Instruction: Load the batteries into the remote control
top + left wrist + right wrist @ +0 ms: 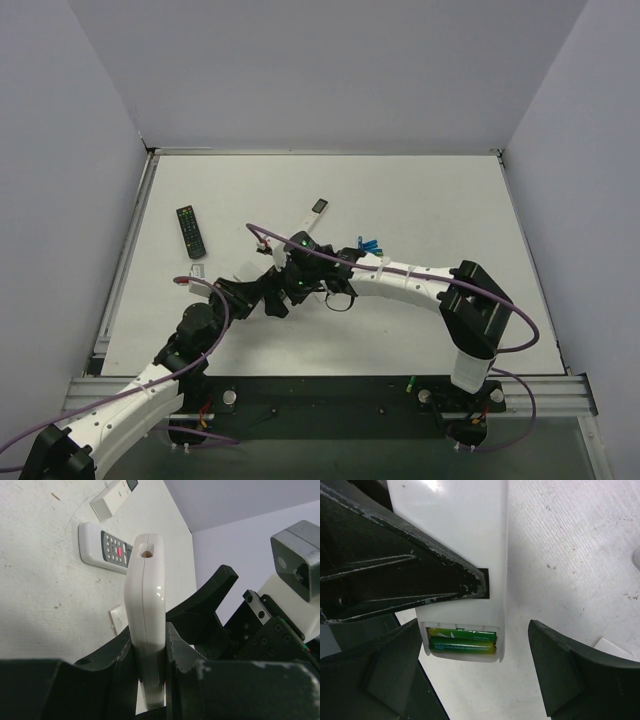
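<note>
White remote control [146,585] stands on its edge, clamped firmly between the fingers of the left gripper [148,637]. 2 green batteries [462,641] lie side by side in its open bay. Right gripper [475,630] is spread wide around that end and grips nothing. Small blue pieces [368,243] on the table [430,200] are perhaps more batteries.

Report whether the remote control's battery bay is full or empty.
Full: two green batteries sit side by side in the remote control, no cover over them.
</note>
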`<action>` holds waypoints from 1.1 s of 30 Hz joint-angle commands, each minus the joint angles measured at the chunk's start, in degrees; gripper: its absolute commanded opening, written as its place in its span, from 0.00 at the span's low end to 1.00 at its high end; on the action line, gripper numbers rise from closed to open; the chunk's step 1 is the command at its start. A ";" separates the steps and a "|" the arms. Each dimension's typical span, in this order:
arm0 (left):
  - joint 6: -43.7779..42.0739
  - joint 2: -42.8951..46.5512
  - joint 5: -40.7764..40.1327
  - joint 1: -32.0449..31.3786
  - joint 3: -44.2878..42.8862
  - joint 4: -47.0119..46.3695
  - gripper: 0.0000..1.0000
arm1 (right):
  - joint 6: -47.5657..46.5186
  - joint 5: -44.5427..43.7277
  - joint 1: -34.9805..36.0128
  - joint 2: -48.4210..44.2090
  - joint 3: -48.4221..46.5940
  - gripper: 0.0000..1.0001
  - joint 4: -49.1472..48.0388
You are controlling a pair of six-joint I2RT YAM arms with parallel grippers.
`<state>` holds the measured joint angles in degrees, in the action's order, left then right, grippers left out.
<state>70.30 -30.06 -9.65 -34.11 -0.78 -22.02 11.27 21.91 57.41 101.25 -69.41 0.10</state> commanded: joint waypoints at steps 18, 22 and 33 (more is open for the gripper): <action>-10.27 15.73 -8.35 -0.17 -10.62 33.69 0.86 | -15.29 -4.25 -3.00 -10.37 2.08 0.15 14.22; -16.66 19.42 -13.28 -0.17 -19.14 44.50 0.88 | -22.23 -3.11 -2.13 -8.80 1.73 0.15 19.67; -40.15 28.03 -22.34 -0.17 -35.18 57.97 0.88 | -35.16 0.86 2.62 3.50 -4.50 0.17 27.76</action>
<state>41.12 -5.56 -27.66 -34.35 -35.27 30.13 -16.80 21.54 57.69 101.47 -69.89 23.46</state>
